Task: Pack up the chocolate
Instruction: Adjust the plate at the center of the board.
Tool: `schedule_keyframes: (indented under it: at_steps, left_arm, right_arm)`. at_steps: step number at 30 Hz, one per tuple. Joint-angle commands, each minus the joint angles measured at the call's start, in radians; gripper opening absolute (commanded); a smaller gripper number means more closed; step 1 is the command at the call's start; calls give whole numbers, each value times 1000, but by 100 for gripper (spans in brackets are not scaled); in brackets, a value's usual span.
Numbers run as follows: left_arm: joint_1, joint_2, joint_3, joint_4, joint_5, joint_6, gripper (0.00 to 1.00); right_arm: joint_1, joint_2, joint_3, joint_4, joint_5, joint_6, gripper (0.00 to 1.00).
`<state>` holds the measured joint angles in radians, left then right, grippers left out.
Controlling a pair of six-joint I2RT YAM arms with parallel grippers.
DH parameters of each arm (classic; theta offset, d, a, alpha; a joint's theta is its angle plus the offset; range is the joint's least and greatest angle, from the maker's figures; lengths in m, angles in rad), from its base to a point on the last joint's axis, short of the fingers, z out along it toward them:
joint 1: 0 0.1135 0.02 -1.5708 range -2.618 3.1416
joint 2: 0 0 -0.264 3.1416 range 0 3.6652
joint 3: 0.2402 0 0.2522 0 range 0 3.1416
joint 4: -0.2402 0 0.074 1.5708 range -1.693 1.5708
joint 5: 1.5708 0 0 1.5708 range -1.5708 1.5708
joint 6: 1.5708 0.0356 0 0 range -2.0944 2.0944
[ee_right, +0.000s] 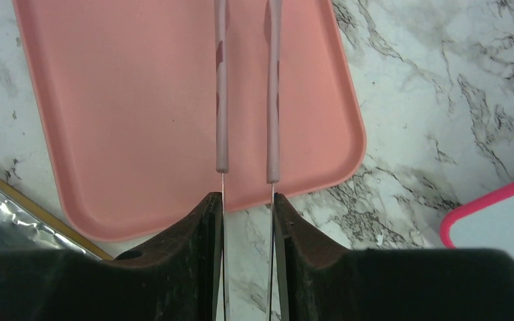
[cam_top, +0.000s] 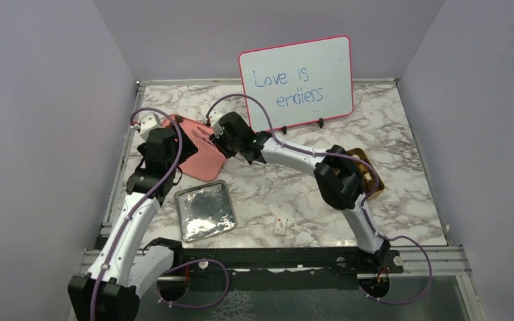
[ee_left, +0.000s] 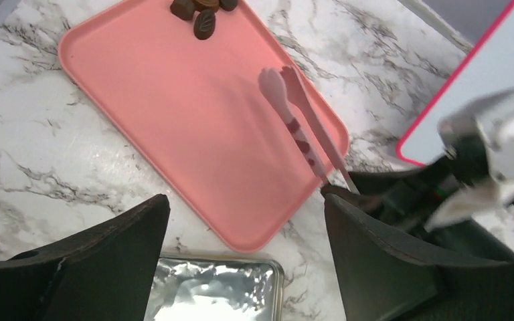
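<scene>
Tongs point(ee_right: 222, 100): clamped in right gripper point(ee_right: 247, 200) over pink tray point(ee_left: 174, 120) by bench's left edge, left gripper point(ee_left: 244, 204) apart, empty; advise straddling one chocolate point(ee_left: 204, 23) before pinching gently.

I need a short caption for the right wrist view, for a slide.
Right end effector holds pink tongs over the pink tray.

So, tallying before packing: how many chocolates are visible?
4 chocolates, clustered at the pink tray's corner: one whole, three cropped by the frame; others may be hidden.
</scene>
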<state>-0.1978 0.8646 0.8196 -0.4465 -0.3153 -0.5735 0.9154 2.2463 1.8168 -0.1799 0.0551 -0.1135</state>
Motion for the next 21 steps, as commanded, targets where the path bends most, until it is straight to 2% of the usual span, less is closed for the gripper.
schedule_keyframes:
  at_steps: [1,4,11,18,21]
  left_arm:
    - [52,89,-34,156,-88,-206,83]
    - [139,168,-56,208,-37,-296,78]
    - [418,357,-34,249,127,-292,78]
    - [485,544,-17,318,148,-266,75]
    - [489,587,-25,368,124,-240,70]
  right_arm:
    - [-1,-99,-44,54,40,-27,36]
    - [-3,-106,-51,55,46,-36,36]
    - [-5,-111,-59,63,36,-53,37]
    - [-4,-102,-8,57,15,-66,38]
    - [-6,-93,3,58,15,-73,38]
